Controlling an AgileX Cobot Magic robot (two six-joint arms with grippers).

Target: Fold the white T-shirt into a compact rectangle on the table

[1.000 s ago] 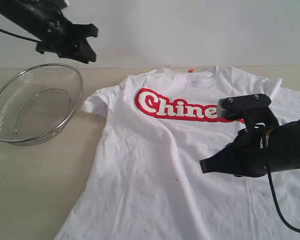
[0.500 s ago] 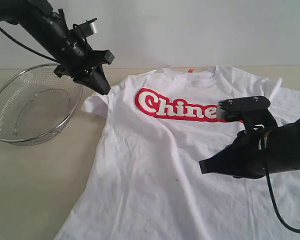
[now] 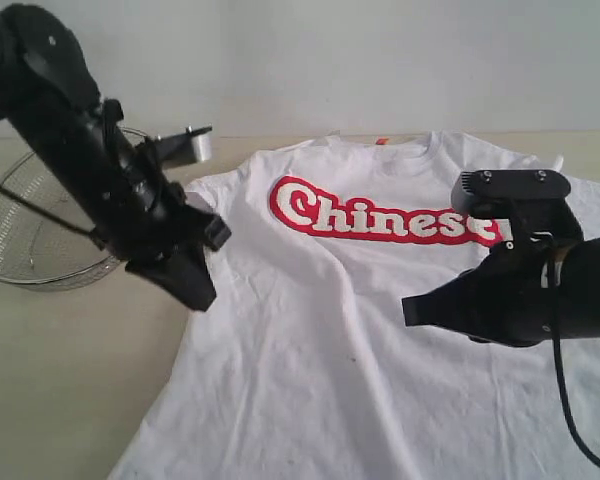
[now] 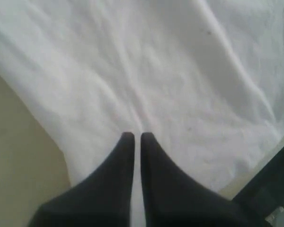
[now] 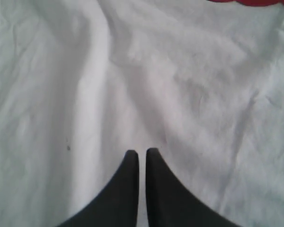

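The white T-shirt (image 3: 310, 340) lies spread face up on the table (image 3: 70, 380), its red band (image 3: 380, 215) with white lettering across the chest. My left gripper (image 3: 196, 293) is shut and empty. It hangs over the shirt's left side, just below the left sleeve. In the left wrist view its tips (image 4: 137, 136) point at plain white T-shirt cloth (image 4: 170, 66) near the hem edge, with the table (image 4: 14, 161) beside it. My right gripper (image 3: 411, 312) is shut and empty over the shirt's middle right. Its tips (image 5: 142, 152) hover above wrinkled T-shirt cloth (image 5: 189, 75).
A round wire-mesh basket (image 3: 20, 255) stands at the left, partly hidden behind my left arm. An orange neck tag (image 3: 382, 141) shows at the collar. Bare tabletop lies at the front left. A black cable (image 3: 570, 400) trails from the right arm.
My left arm has swung down from above the basket to the shirt's left side. The right arm has shifted slightly right, uncovering more of the lettering.
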